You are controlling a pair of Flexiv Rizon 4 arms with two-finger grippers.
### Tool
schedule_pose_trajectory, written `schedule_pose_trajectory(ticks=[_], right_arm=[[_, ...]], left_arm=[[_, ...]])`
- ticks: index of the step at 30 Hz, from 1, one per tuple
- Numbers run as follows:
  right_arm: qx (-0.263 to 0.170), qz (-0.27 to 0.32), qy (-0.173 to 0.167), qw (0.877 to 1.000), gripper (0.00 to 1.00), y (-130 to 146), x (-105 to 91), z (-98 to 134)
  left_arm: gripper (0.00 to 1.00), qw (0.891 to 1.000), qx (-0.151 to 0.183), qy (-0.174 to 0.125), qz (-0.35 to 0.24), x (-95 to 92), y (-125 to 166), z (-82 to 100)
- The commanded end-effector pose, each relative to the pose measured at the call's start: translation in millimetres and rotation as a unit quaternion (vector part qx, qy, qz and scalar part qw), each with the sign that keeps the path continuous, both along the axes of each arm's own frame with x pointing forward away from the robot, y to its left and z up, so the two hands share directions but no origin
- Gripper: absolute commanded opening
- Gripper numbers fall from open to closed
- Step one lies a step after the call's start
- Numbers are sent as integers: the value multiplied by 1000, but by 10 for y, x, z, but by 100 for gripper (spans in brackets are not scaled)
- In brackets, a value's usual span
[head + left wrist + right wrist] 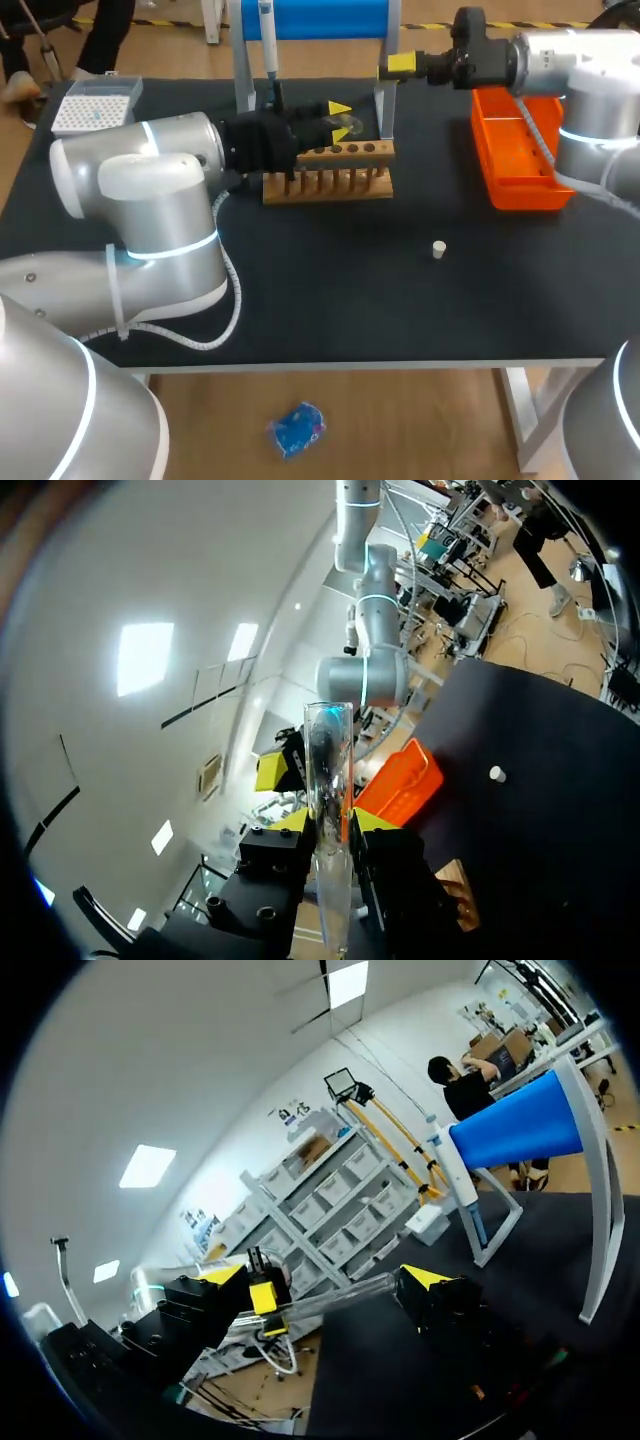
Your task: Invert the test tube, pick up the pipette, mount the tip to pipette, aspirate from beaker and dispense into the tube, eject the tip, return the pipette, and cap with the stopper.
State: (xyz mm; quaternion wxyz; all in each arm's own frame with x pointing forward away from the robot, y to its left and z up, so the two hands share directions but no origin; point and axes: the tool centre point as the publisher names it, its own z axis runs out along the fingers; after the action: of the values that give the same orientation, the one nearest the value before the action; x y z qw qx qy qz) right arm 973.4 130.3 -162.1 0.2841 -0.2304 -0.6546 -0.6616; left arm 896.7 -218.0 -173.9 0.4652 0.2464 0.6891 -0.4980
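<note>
Your left hand is pinching the test tube between both fingers, holding it well above the wooden rack. Your right hand is spread wide and carries nothing, up near the blue stand.

Progress: early, I'd say. The tube is out of the rack and the invert step looks to be in hand. Everything else is left to do:
- The pipette hangs on the stand.
- The tip box sits at the worktop's far left corner, untouched.
- The white stopper lies loose on the worktop, well apart from the rack.
- The orange bin is at the right.

Hard to make out:
- No beaker shows in any view.
- You can't tell which way the tube's mouth points, or whether it holds liquid.
- In the right wrist view the tube runs across the gap between the spread fingers, and contact there can't be judged.
- The left arm covers the rack's left end.
</note>
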Motion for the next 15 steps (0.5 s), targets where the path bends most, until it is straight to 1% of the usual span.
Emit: schedule_pose_trajectory(ticks=[1,2,3,4,5,7,8,9,10,11,12,13,15], right_arm=[[-49,-9,-116,992,100,-2,-63,8],[-74,-12,-157,985,100,-24,-77,5],[-92,-10,-195,976,100,-38,-97,-2],[-93,-13,-221,971,100,-72,-120,-1],[-118,-17,-262,958,100,-107,-137,-2],[-161,-14,-327,931,100,-167,-180,-29],[-198,-6,-370,908,100,-202,-215,-48],[-215,6,-400,891,100,-233,-247,-79],[-238,14,-431,870,100,-257,-263,-113],[-282,34,-474,833,100,-292,-289,-178],[-297,28,-470,831,100,-323,-282,-219],[-297,28,-470,831,100,-323,-282,-219],[-297,28,-470,831,100,-323,-282,-219]], left_arm=[[0,996,-20,86,-2,-2,-31,37],[0,993,-30,115,-3,-9,-46,49],[0,990,-35,133,5,-11,-57,65],[0,986,-45,161,3,-9,-68,79],[0,981,-57,188,1,-10,-81,95],[0,974,-65,219,4,0,-106,136],[0,968,-73,241,3,5,-120,153],[0,963,-75,259,1,8,-136,169],[0,958,-84,274,2,12,-157,191],[0,945,-100,311,-1,15,-176,211],[0,938,-87,335,-1,9,-196,200],[0,942,-68,330,4,16,-197,180],[0,942,-68,330,4,16,-197,180]])
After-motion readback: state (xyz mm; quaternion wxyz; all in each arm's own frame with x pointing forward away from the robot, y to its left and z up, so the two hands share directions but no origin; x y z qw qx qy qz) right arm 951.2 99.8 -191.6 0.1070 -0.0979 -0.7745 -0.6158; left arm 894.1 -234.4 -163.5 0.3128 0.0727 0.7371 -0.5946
